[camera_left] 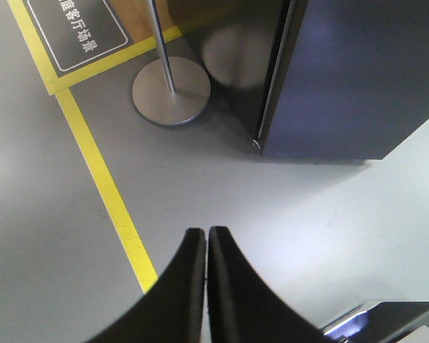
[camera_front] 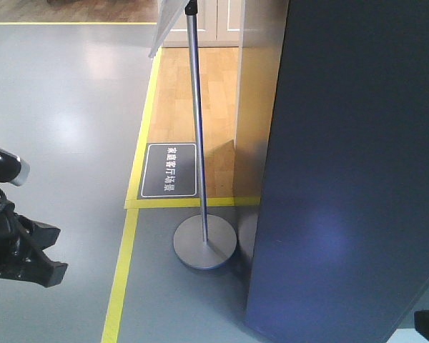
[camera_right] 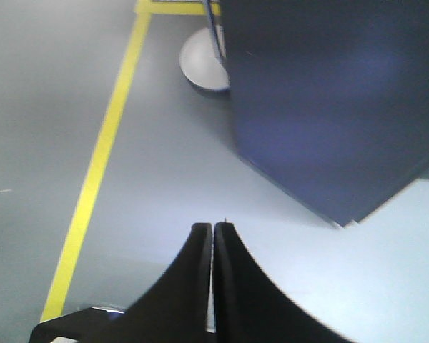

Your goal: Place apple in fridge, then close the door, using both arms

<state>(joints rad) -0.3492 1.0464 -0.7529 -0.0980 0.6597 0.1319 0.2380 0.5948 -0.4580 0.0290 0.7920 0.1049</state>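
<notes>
A: Apple? Not in any view. The fridge (camera_front: 350, 171) shows only its dark side, apart from both arms.

B: Then find the apple first, I'd say. Left gripper (camera_left: 206, 239) and right gripper (camera_right: 213, 232) have fingers pressed together, empty, hanging low, pointing over the grey floor (camera_front: 64, 107).

A dark rectangular floor sign with a white border (camera_front: 169, 170) (camera_left: 76, 33), lying beside the yellow tape, carries white Chinese characters reading "家庭客厅场景"; no other text is legible.
</notes>
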